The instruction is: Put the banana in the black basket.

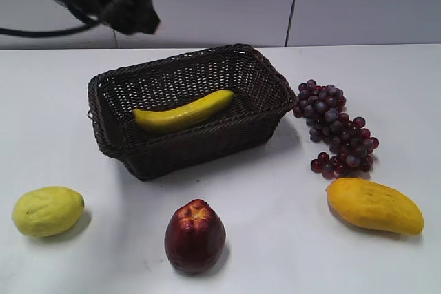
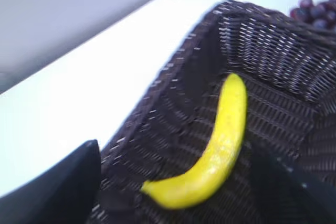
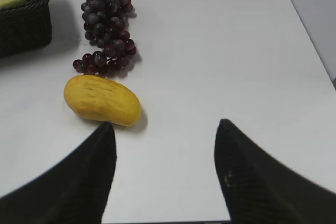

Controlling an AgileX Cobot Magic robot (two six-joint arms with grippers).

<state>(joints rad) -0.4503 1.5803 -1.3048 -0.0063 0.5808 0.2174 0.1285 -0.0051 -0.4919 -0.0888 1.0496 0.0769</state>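
The banana (image 1: 184, 112) lies free on the floor of the black basket (image 1: 272, 80), running from lower left to upper right. In the left wrist view the banana (image 2: 220, 145) lies inside the basket (image 2: 173, 72), below and between the spread fingers of my left gripper (image 2: 176, 148), which is open and empty. In the exterior view the left arm (image 1: 127, 5) hangs above and behind the basket's far left corner. My right gripper (image 3: 165, 123) is open and empty over bare table, and is out of the exterior view.
A bunch of dark grapes (image 1: 335, 129) lies right of the basket, with an orange-yellow mango (image 1: 374, 206) in front of it. A dark red fruit (image 1: 195, 235) and a yellow-green lemon-like fruit (image 1: 47, 210) sit in front of the basket. The mango (image 3: 102, 99) lies just beyond the right gripper's left finger.
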